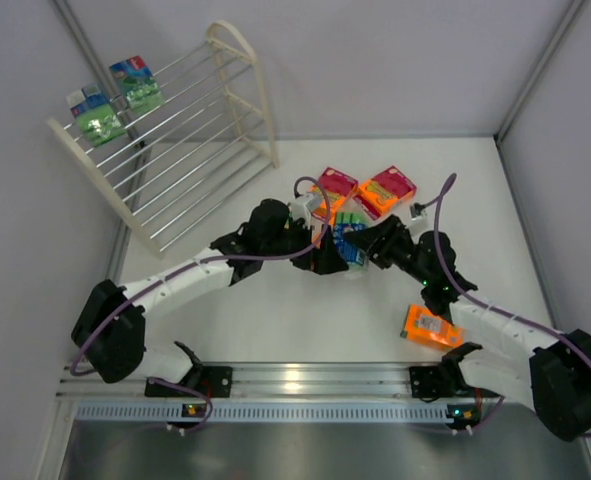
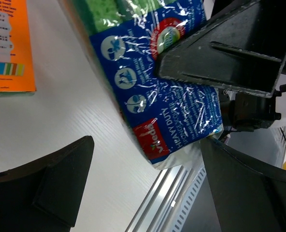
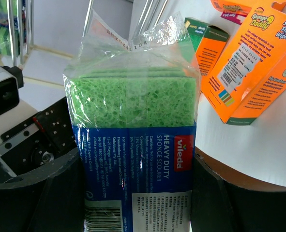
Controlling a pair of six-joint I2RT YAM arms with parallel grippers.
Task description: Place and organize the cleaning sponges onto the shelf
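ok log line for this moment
right gripper: shut on green sponge pack | left gripper: open by pack | shelf: holds two green packs

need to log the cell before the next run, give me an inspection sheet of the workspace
surface: white table, no spills seen
job's things: two green packs on the shelf; one green pack gripped mid-table; orange packs clustered beside it; a lone orange pack by the right arm
clutter: nothing seen
grippers: right gripper shut on the green pack; left gripper open, close to it
cables: purple cables along both arms
surroundings: pale walls; metal rail at the near edge
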